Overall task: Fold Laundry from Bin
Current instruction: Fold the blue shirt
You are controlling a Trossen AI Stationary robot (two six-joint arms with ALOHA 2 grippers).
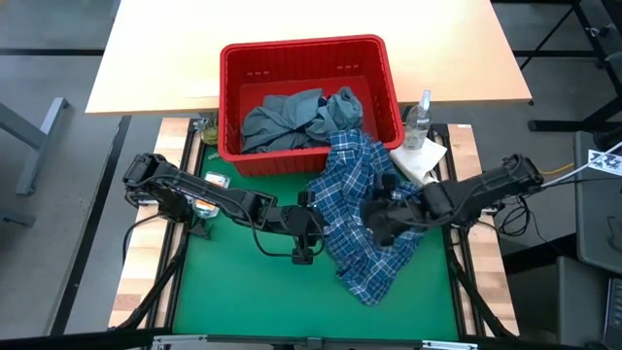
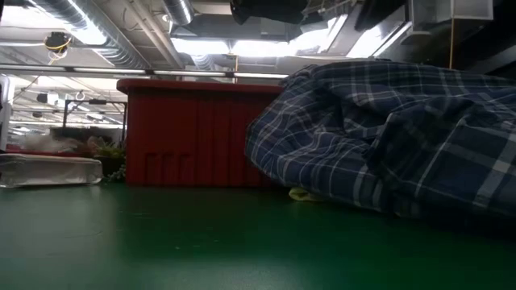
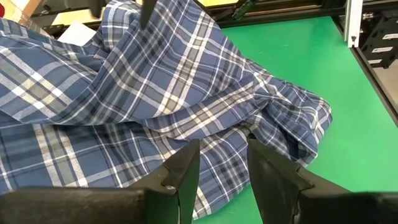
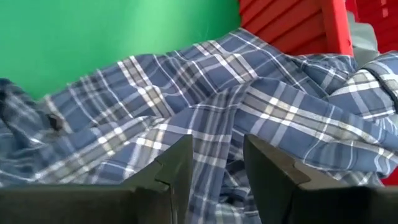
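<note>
**Plaid shirt between both grippers, long axis running from bin to near table edge**

Position of the working parts. The left gripper sits at the left border of the plaid shirt, low over the green mat. Its wrist view shows both dark fingers parted with a clear gap, nothing clamped between them; the cloth edge lies just ahead of the tips. The right gripper rests on top of the shirt's middle. Its fingers are likewise parted with fabric lying directly ahead and beneath; no fold can be seen pinched between them.

Governing relation. The shirt lies crumpled in a long strip, one end draped against the front wall of the red bin, the other end trailing toward the near table edge. Both grippers stand across this axis, left outside the cloth, right over it. The right is judged nearer a usable grasp point.

Materials. The shirt is soft woven blue-white check, heavily creased, with no flat panel showing. The mat is smooth and matte. The bin is rigid red plastic with slotted walls and a thick rim.

Farther back. Grey-blue garments are still heaped inside the bin. A clear bottle and white paper towel stand beside its right corner.
</note>
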